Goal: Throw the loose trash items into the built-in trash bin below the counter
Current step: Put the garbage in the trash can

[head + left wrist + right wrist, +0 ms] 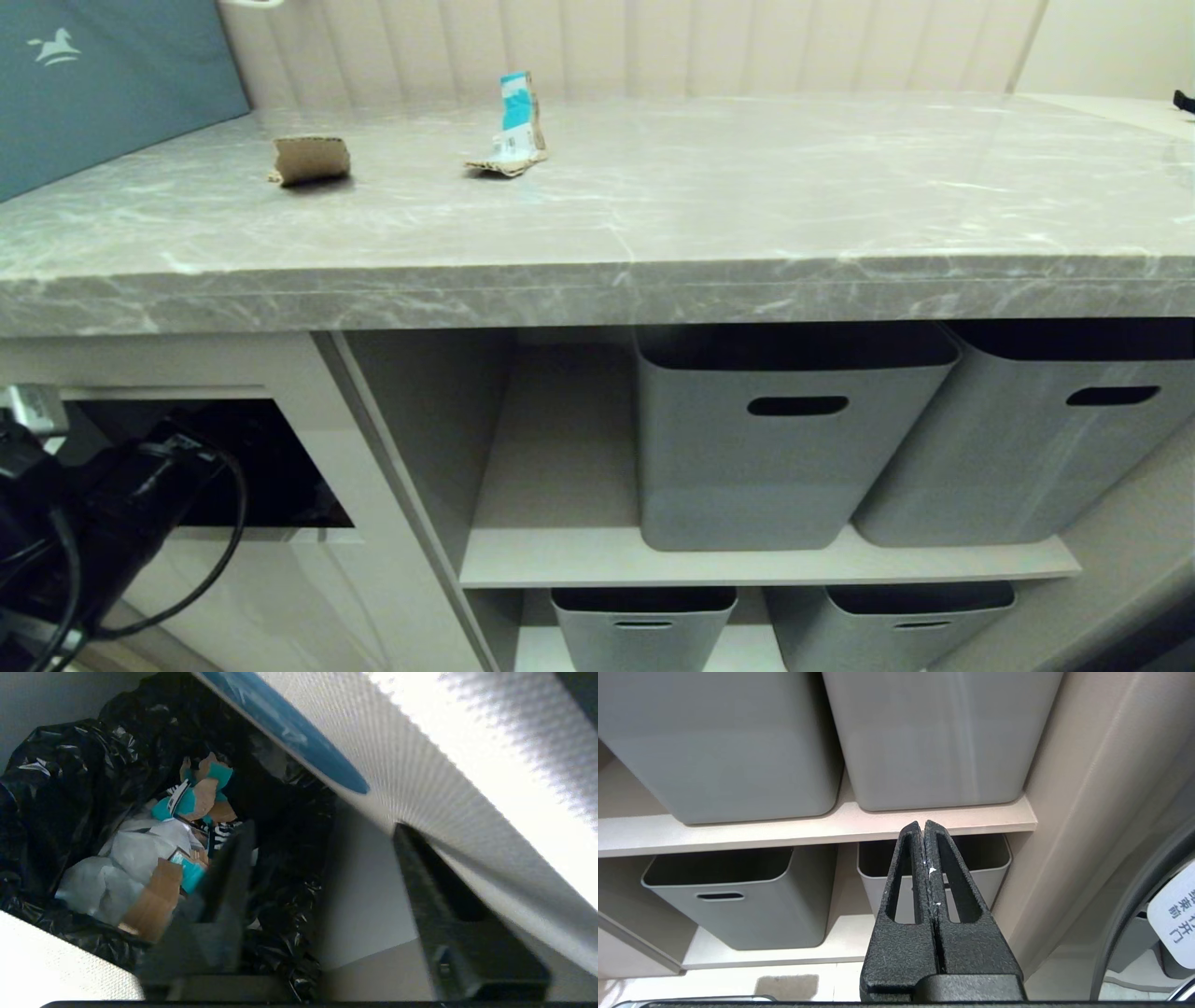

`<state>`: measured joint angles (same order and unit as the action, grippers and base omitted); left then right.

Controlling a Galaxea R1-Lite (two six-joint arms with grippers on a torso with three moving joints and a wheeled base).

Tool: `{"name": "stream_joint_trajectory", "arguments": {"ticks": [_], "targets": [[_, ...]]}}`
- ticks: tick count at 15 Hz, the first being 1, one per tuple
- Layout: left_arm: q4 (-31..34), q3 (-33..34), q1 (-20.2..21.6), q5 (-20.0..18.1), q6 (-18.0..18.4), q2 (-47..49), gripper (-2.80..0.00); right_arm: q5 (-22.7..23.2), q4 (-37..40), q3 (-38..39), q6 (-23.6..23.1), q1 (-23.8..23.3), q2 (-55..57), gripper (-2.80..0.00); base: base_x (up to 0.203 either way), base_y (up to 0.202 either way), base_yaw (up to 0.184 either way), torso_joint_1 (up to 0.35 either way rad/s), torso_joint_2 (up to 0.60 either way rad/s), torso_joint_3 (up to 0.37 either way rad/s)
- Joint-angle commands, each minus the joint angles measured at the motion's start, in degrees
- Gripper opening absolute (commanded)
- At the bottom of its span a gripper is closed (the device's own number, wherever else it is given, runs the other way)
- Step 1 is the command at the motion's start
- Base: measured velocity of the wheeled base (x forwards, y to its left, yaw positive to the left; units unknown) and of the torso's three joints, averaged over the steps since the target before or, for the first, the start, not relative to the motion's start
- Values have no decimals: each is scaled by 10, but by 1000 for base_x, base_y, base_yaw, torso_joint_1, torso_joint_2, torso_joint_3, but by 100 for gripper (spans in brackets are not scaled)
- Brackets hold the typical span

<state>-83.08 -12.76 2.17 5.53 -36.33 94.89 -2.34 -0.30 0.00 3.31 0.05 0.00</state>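
Observation:
Two loose trash items lie on the counter (653, 205): a curled brown cardboard scrap (311, 160) and a folded teal-and-white carton piece (515, 126). My left arm (121, 509) reaches into the built-in trash bin's dark opening (271, 467) below the counter, and its gripper is hidden there in the head view. In the left wrist view my left gripper (323, 830) is open and empty over the black bin bag (56, 779). A brown scrap with a teal face (159, 896) lies in the bag among other scraps. The tilted flap (444, 774) with its blue sticker (289, 728) rests beside one finger. My right gripper (923, 823) is shut and empty.
Grey plastic baskets with slot handles (794, 439) (1036, 439) stand on the shelves right of the bin, with more below (644, 625). My right gripper hangs in front of these shelves (822, 830). A teal panel (93, 84) leans at the counter's back left.

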Motion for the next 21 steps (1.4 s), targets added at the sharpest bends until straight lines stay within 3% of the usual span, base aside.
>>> {"name": "stream_joint_trajectory", "arguments": {"ticks": [1, 7, 8, 9, 12, 15, 18, 21], "targets": [[-4, 4, 0, 0, -2, -6, 0, 1, 0, 0, 0, 0, 0, -280, 0, 0, 0, 0, 0, 0], [0, 120, 0, 0, -1, -103, 0, 0, 0, 0, 0, 0, 0, -280, 0, 0, 0, 0, 0, 0], [5, 127, 2, 5, 0, -122, -189, 0, 0, 0, 0, 0, 0, -280, 0, 0, 0, 0, 0, 0], [13, 128, 4, 10, 1, -143, -280, 0, 0, 0, 0, 0, 0, -280, 0, 0, 0, 0, 0, 0], [34, 129, 6, 10, 36, -200, -280, 0, 0, 1, 0, 0, 0, -280, 0, 0, 0, 0, 0, 0], [118, 126, 6, -19, 137, -283, -280, 0, 0, 1, 0, 0, 0, -280, 0, 0, 0, 0, 0, 0], [283, 108, 6, -78, 222, -431, -280, 0, 0, 1, 0, 0, 0, -280, 0, 0, 0, 0, 0, 0], [541, 71, 4, -108, 263, -612, -280, 0, 0, 1, 0, 0, 0, -280, 0, 0, 0, 0, 0, 0]]}}
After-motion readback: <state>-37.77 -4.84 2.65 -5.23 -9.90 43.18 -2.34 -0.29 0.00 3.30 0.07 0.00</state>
